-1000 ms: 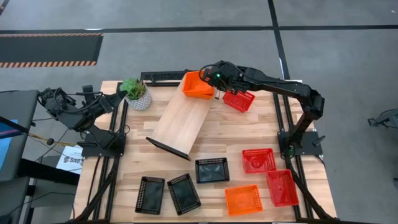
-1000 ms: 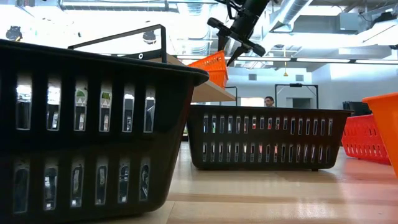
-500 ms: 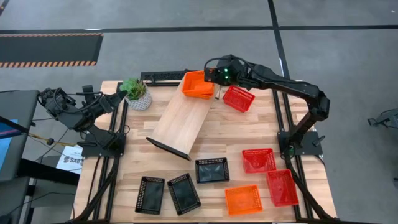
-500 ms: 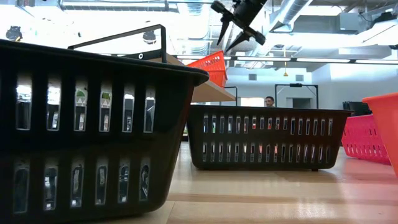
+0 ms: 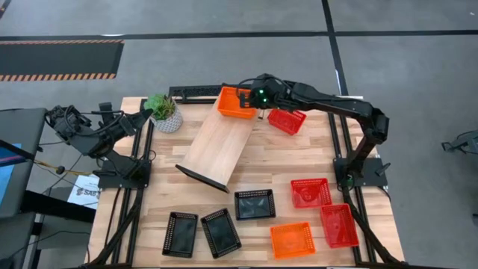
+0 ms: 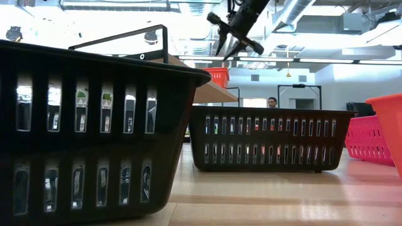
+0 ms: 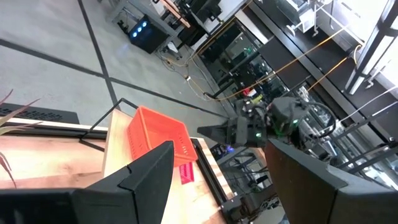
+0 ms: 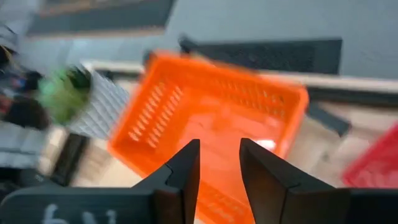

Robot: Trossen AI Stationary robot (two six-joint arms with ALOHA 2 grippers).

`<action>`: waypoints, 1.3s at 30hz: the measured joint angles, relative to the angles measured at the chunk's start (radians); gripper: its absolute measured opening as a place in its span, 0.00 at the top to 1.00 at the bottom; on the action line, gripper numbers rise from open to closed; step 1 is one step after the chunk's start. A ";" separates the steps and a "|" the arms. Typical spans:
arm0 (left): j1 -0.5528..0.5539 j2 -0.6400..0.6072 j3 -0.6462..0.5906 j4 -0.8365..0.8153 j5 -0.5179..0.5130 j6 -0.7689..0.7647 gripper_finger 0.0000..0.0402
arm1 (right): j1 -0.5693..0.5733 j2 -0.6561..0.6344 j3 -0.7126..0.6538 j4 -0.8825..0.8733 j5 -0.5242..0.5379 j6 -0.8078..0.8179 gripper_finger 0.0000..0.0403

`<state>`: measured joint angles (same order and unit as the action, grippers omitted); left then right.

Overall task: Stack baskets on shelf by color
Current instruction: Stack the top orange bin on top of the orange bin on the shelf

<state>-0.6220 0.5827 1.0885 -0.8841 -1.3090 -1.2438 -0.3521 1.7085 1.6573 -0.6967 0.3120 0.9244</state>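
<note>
I see grey floor [image 5: 224, 60] crossed by dark lines, a hazard-striped mat [image 5: 60, 60], ceiling ducts [image 6: 314, 12], strip lights [image 6: 333, 61], perhaps equipment racks [image 7: 261, 43] beyond.

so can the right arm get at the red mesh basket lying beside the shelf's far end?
Probably yes. The right gripper hovers open over the orange mesh basket on the light-wood shelf; the red mesh basket sits right beside it on the tabletop, open side up, with nothing between them.

You see slotted glossy plastic on the black baskets [image 6: 94, 125]; beside them, the shelf [image 5: 216, 146] shows smooth pale wood edged in dark metal, on a slatted wooden bench [image 5: 276, 168].
</note>
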 joint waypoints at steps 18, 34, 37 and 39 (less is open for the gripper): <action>0.000 0.000 0.000 0.000 0.024 -0.014 0.40 | 0.098 0.070 0.001 0.160 -0.264 -0.342 0.71; 0.000 0.000 0.000 0.000 0.048 -0.027 0.40 | 0.061 0.163 0.002 0.184 -0.216 -0.455 0.76; 0.000 0.000 0.000 0.000 0.048 -0.029 0.40 | 0.061 0.157 0.005 0.177 -0.161 -0.455 0.76; 0.000 0.004 0.000 0.000 0.048 -0.029 0.40 | 0.056 0.155 0.015 0.185 -0.149 -0.455 0.76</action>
<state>-0.6216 0.5868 1.0885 -0.8840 -1.2615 -1.2728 -0.2964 1.8639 1.6727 -0.5114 0.1635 0.4690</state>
